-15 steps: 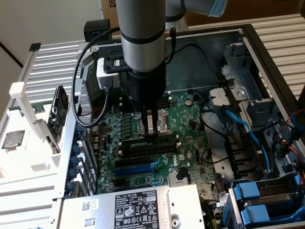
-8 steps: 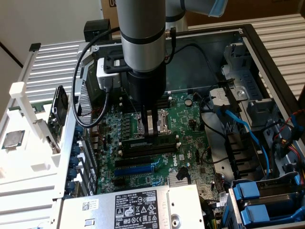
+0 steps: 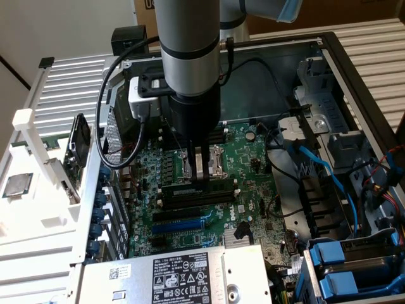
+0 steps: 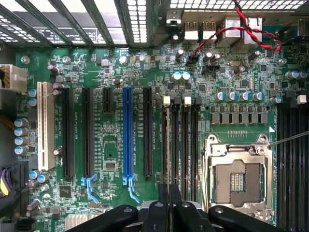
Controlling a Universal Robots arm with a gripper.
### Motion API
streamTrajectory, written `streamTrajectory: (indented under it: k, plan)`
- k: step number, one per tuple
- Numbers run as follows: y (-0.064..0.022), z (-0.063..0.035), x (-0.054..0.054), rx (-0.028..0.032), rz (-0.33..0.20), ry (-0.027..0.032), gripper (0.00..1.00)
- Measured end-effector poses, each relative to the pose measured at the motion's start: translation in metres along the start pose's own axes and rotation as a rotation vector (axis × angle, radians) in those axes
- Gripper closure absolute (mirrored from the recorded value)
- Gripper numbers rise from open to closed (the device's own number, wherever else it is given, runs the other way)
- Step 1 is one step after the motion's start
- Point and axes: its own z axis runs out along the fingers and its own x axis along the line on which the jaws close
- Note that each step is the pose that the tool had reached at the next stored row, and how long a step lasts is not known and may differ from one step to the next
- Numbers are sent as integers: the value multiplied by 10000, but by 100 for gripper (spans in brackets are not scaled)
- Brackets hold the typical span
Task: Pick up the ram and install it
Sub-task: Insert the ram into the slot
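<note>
Arm [image 3: 190,44] upright, tool [image 3: 201,182] straight down, clamped on ram [image 3: 180,189]

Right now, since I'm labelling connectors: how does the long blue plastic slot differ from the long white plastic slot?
The long blue plastic slot ends in a light-blue latch; the long white plastic slot shows none. The blue one lies between black slots; the white one sits nearer the edge of the green board. Both stand empty and run parallel.
</note>
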Motion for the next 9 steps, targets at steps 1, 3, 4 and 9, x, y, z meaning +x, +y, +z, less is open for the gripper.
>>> streamTrajectory:
  k: [1, 3, 4, 9]
  plan:
    - [0, -1, 0, -1, 1, 2, 87]
    - [0, 10, 0, 4, 2, 1, 87]
    - [0, 11, 0, 5, 2, 0, 87]
    - [1, 14, -1, 63, 1, -3, 87]
